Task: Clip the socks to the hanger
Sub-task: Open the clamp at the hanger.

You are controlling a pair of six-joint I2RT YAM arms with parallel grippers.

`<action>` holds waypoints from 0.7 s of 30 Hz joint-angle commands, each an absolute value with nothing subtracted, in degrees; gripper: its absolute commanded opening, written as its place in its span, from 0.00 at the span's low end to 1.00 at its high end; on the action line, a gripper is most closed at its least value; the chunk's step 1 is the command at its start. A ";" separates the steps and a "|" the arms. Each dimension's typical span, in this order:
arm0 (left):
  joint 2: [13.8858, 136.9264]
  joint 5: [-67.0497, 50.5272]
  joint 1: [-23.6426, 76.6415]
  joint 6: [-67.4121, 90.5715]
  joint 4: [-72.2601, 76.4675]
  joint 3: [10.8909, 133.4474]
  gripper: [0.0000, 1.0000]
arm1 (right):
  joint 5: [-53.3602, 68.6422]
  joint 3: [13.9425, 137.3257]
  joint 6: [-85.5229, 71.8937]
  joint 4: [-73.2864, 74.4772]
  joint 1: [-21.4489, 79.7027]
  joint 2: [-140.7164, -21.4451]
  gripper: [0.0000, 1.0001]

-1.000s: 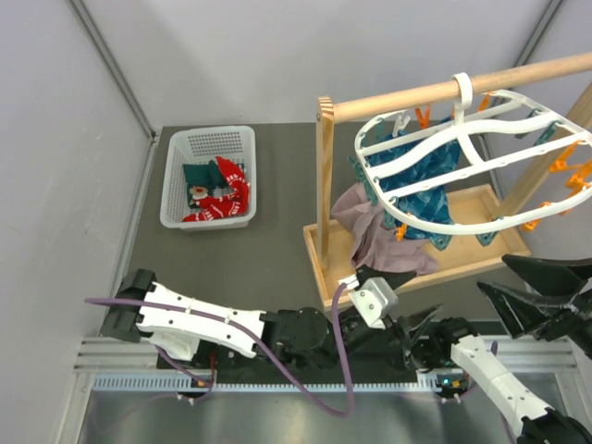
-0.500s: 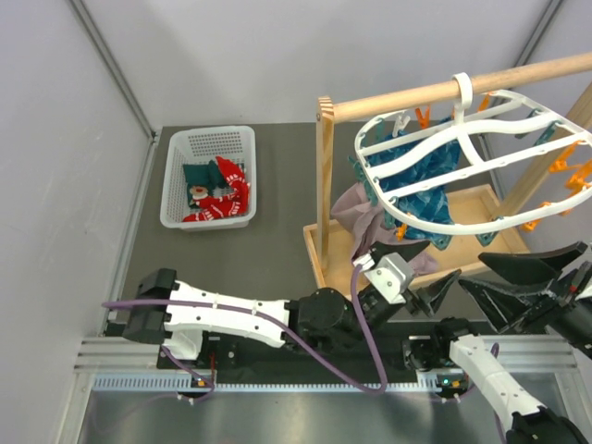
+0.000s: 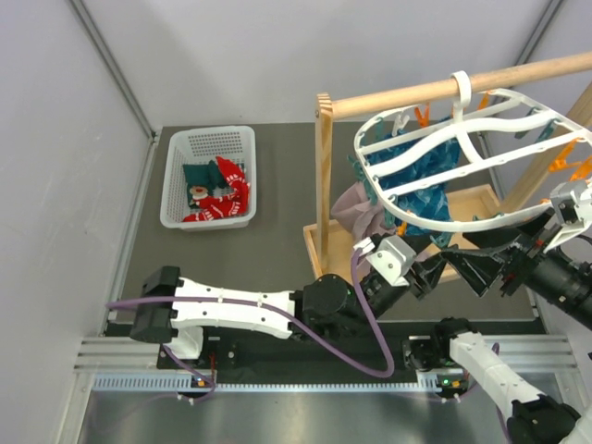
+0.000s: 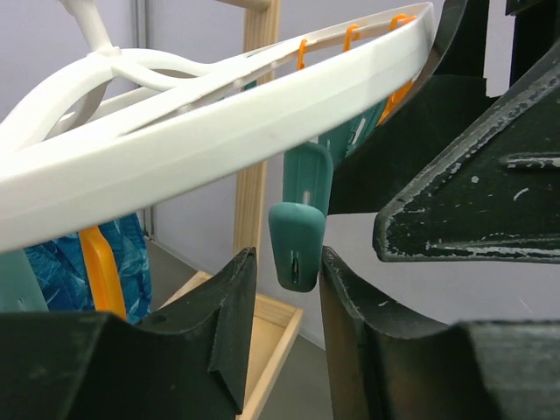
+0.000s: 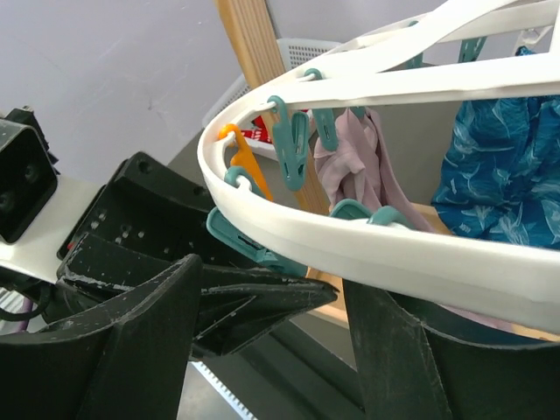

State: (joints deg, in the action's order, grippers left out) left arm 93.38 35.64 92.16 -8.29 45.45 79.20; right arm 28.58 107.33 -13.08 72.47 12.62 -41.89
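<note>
The white hanger (image 3: 460, 100) hangs by its hook from a wooden rod. Its rim fills the left wrist view (image 4: 219, 131) and crosses the right wrist view (image 5: 394, 249). My left gripper (image 3: 433, 275) reaches up to the near rim, its jaws (image 4: 285, 262) narrowed around a hanging teal clip (image 4: 296, 249), with a thin gap on the clip's left side. My right gripper (image 3: 486, 259) stands open just right of it, below the rim (image 5: 271, 306), holding nothing. The socks (image 3: 217, 190), red and dark green, lie in the white basket (image 3: 176, 166) far left.
A wooden stand (image 3: 324, 185) with a tray (image 3: 486, 199) carries the rod. A teal-blue cloth (image 3: 430, 185) and a mauve cloth (image 3: 356, 213) hang from the frame. Orange clips (image 3: 569, 162) dangle at its right end. Grey walls close in on both sides.
My left arm has stretched right and up to the hanger's near rim, and its jaws have narrowed around the teal clip. My right gripper has moved left, up under the rim.
</note>
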 commanded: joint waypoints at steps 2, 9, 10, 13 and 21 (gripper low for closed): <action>93.52 33.75 91.76 -6.77 47.38 82.09 0.36 | 28.65 109.42 -13.01 70.84 11.96 -44.47 0.65; 93.43 34.19 91.76 -4.49 42.20 84.46 0.09 | 29.79 110.92 -13.62 70.40 10.99 -45.61 0.65; 93.43 34.36 91.76 -4.22 41.67 84.72 0.07 | 29.79 110.92 -13.62 70.49 10.99 -45.62 0.65; 93.34 35.68 91.76 -2.82 38.68 86.12 0.00 | 29.53 111.18 -13.62 70.40 10.99 -46.05 0.65; 98.08 40.60 91.85 4.91 18.74 99.20 0.00 | 28.92 112.24 -13.71 70.75 10.55 -46.58 0.64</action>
State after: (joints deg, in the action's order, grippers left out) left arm 96.36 37.23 92.09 0.32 27.57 92.71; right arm 28.77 111.15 -13.52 72.03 11.44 -45.34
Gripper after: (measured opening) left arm 0.241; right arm 0.644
